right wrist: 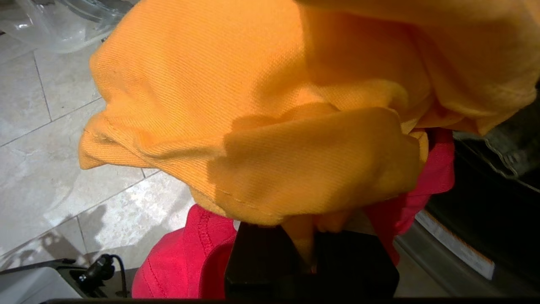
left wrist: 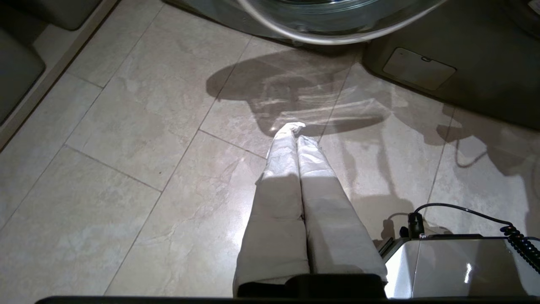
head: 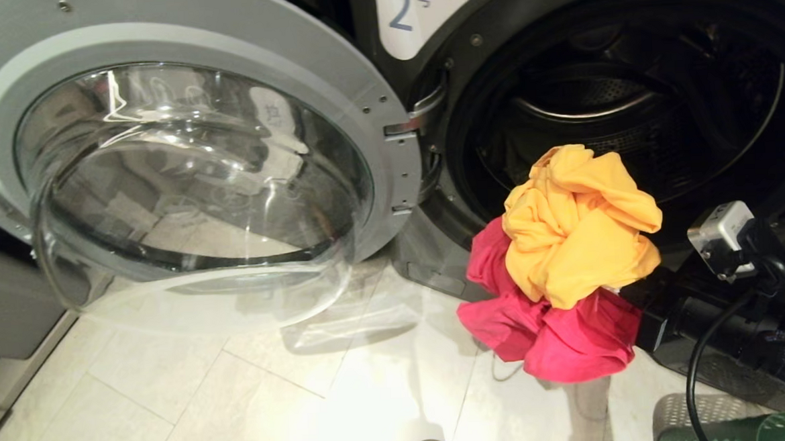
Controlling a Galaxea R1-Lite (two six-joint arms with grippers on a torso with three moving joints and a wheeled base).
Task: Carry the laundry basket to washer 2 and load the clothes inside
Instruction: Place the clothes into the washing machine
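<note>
Black right arm [head: 706, 311], black fingers [left wrist: 291, 177]

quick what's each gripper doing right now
Left gripper: shut, empty, parked over the floor tiles.
Right gripper: shut on the clothes, a yellow and red bundle, held before washer 2.

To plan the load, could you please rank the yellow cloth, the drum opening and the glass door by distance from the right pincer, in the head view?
1. Yellow cloth, held in the right pincer.
2. Drum opening, just behind.
3. Glass door, swung open far left.
</note>
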